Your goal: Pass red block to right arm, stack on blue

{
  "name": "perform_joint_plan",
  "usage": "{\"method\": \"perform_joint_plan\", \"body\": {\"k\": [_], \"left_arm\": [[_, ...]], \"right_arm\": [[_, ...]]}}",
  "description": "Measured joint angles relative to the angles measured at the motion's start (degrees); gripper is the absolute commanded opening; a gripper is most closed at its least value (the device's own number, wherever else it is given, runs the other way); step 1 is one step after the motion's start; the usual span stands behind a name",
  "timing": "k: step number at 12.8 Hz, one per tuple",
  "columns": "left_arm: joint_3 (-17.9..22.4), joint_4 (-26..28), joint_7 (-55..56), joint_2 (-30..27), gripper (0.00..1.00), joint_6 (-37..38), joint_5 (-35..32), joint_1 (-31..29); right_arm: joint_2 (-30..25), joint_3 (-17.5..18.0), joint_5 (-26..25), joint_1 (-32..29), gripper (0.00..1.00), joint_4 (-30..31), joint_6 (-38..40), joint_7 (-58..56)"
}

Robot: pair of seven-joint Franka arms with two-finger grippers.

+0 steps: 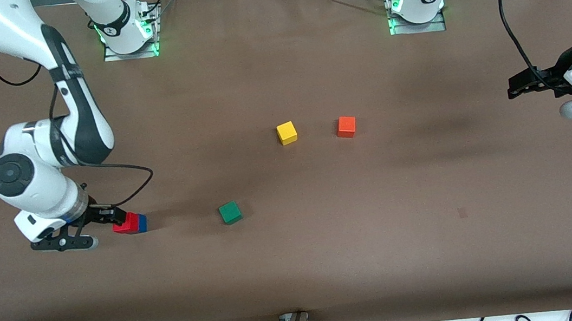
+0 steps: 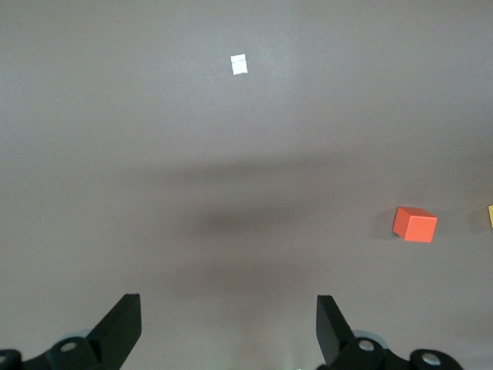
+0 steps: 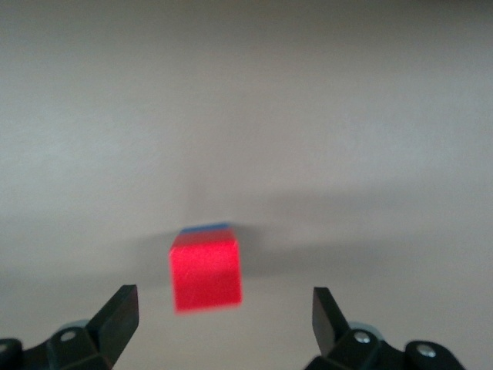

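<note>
The red block is seen resting on top of the blue block, of which only a sliver shows past it in the front view and a thin blue edge shows in the right wrist view. The stack stands on the table toward the right arm's end, directly under the fingers of the right gripper. In the right wrist view the red block is framed between the two fingertips, with clear table showing on either side of it, so the jaws are spread wide and nothing is gripped. The release is judged done; a straight retreat upward is what is called for, since any sideways drift could knock the stack. The left gripper waits, spread and empty, above bare table near the left arm's end, well apart from the stack.
</note>
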State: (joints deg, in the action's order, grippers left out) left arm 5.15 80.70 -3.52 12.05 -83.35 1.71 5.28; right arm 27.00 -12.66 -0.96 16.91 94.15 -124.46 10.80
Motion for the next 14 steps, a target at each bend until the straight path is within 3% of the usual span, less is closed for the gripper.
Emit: {"method": "perform_joint_plan", "body": {"k": [4, 14], "left_arm": [[-1.7, -0.1, 0.3, 0.0, 1.0, 0.0, 0.0, 0.3], [-1.6, -0.2, 0.3, 0.1, 1.0, 0.0, 0.0, 0.3]], "right_arm": [[-7.7, 0.5, 2.9, 0.1, 1.0, -0.6, 10.9, 0.0], [-26.7, 0.4, 3.1, -0.2, 1.0, -0.7, 35.4, 0.0]]}}
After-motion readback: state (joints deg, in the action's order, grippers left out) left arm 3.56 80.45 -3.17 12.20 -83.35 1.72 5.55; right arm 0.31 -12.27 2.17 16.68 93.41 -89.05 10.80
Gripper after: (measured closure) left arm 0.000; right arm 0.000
